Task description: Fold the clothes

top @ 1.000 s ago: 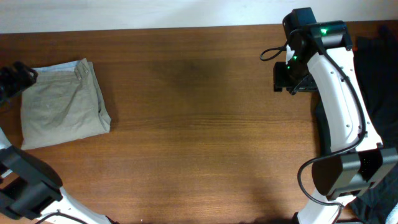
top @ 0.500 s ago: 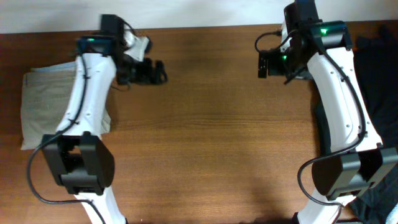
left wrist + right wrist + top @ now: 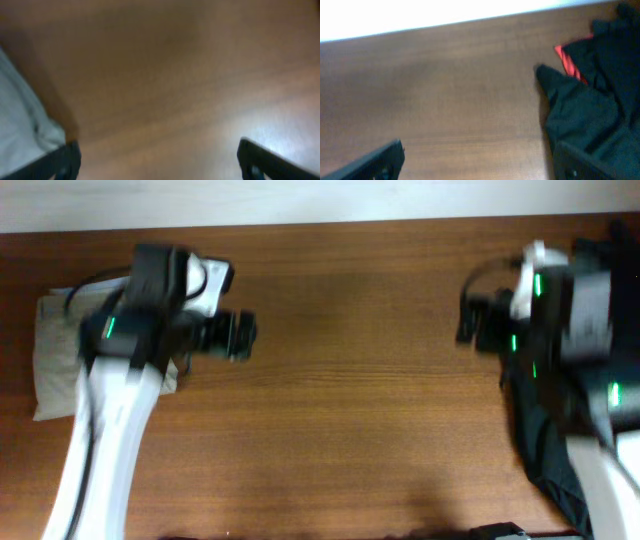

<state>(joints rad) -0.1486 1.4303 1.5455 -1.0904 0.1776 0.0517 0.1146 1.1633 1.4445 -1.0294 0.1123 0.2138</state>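
Left pincer (image 3: 238,335) blurred; trousers (image 3: 52,355) half-covered.

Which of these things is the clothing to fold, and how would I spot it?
Start from the brown wooden table and go to its left edge. There lie the folded trousers, partly under the white left arm. They are pale khaki, unlike the black-and-red pile at the right edge.

Mid table (image 3: 350,380) open betw. trousers (image 3: 55,360) far left & black-red pile (image 3: 540,450) right edge.
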